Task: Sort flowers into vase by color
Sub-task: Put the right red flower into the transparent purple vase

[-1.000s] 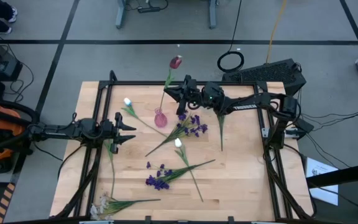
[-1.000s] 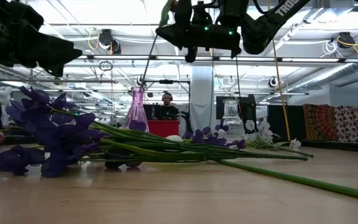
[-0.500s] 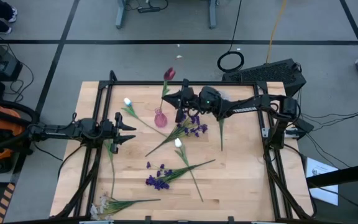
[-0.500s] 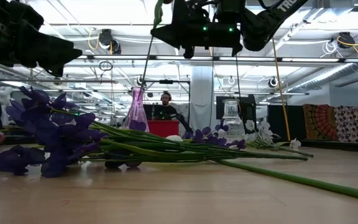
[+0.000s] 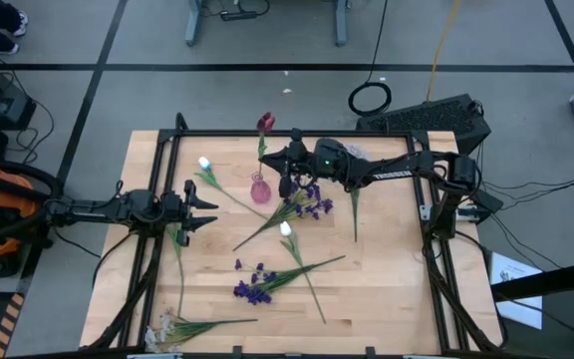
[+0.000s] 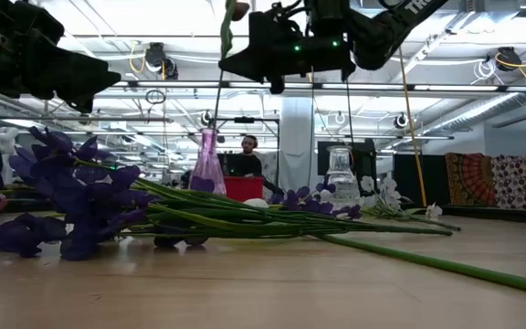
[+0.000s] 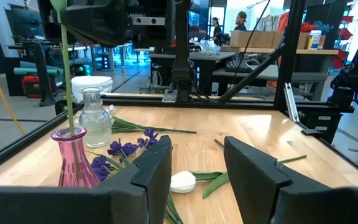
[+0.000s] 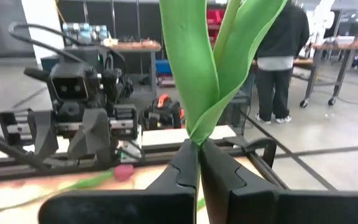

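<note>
Right pincer (image 5: 289, 158) clamped tight on red tulip (image 5: 265, 122) stem, which hangs near vertical, its tip in the pink vase (image 5: 259, 188) at the pincer's 8 o'clock on the counter (image 5: 387, 299). Left pincer (image 5: 210, 209) waits agape, empty, farther away at 8 o'clock.

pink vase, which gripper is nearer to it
Right. The right gripper holds the red tulip's stem just above the pink vase; the left gripper waits open, well off to the side.
</note>
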Controlling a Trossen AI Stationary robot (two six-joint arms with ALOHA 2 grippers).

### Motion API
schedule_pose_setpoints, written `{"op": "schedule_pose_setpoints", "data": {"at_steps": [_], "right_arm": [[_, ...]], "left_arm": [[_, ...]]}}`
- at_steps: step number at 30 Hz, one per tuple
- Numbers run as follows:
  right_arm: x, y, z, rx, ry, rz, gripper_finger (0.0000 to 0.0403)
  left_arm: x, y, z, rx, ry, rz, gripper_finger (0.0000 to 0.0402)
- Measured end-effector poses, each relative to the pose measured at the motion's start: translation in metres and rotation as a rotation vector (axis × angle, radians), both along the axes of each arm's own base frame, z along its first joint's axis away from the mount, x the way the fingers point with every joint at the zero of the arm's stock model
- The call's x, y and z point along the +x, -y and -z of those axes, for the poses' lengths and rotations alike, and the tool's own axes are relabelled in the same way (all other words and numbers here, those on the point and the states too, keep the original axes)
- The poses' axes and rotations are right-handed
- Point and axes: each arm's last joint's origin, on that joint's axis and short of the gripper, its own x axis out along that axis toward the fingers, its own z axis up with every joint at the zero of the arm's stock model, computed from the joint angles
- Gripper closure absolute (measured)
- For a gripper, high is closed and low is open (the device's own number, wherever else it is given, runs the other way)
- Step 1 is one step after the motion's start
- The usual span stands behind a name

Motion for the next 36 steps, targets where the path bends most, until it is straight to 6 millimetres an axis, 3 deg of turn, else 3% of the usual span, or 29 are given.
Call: {"op": "schedule_pose_setpoints", "data": {"at_steps": [7,11,16,20,24,29,36], "right_arm": [[0.001,0.004,0.001,0.035,-0.053,0.015,0.0403],[0.005,0.004,0.015,0.059,-0.115,0.016,0.0393],[0.008,0.002,0.036,0.145,-0.225,0.011,0.0359],[0.003,0.001,0.041,0.19,-0.309,0.018,0.0319],[-0.007,-0.002,0.03,0.204,-0.369,0.021,0.0279],[-0.034,-0.008,0.004,0.259,-0.476,0.075,0.0246],[-0.091,-0.025,-0.032,0.59,-0.583,0.264,0.027]], "left_arm": [[0.0,0.0,0.0,0.0,0.0,0.0,0.0249],[0.0,0.0,0.0,0.0,0.0,0.0,0.0249],[0.0,0.0,0.0,0.0,0.0,-0.001,0.0249],[0.0,0.0,0.0,0.0,-0.002,0.0,0.0249],[0.0,0.0,0.0,0.0,-0.002,0.0,0.0249],[0.0,0.0,0.0,0.0,-0.002,0.0,0.0249],[0.0,0.0,0.0,0.0,-0.002,0.0,0.0249]]}}
